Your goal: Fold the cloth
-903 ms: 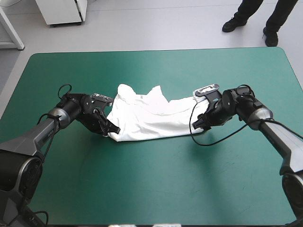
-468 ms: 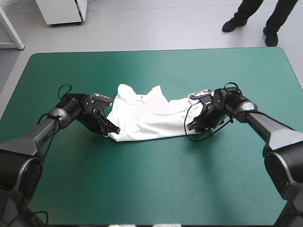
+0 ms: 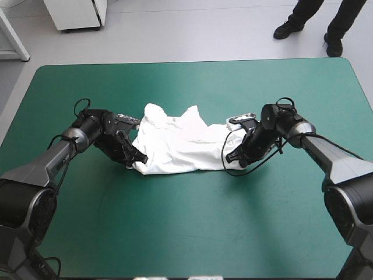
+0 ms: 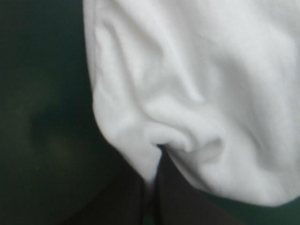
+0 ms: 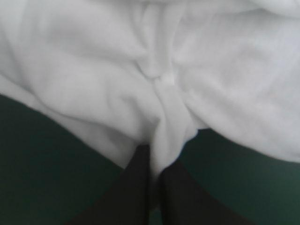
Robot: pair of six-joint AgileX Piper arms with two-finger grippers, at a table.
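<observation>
— What can you see from up high?

— The T-shirt (image 3: 180, 146) lies in the middle of the frame on the table (image 3: 186, 233). It is stretched out long, but it is bumpy and wrinkled, and its upper edge is bunched up. The left gripper (image 3: 139, 158) sits at its lower left corner. The right gripper (image 3: 230, 157) sits at its lower right end.

— What about the left wrist view?

— The left gripper (image 4: 153, 161) has its two black fingers pressed almost together. They pinch a fold of the T-shirt (image 4: 197, 70). The rest of the white cloth lies ahead of the gripper on the table (image 4: 42, 93).

— And the right wrist view?

— Much the same. The right gripper (image 5: 154, 157) nips a little ridge of the T-shirt (image 5: 93, 61) between its fingers.

— So is the folding done?

— No. I think only the grabbing is done. No neat fold shows yet. The shirt has to be pulled smooth, folded over and made into a tidy bundle.
</observation>
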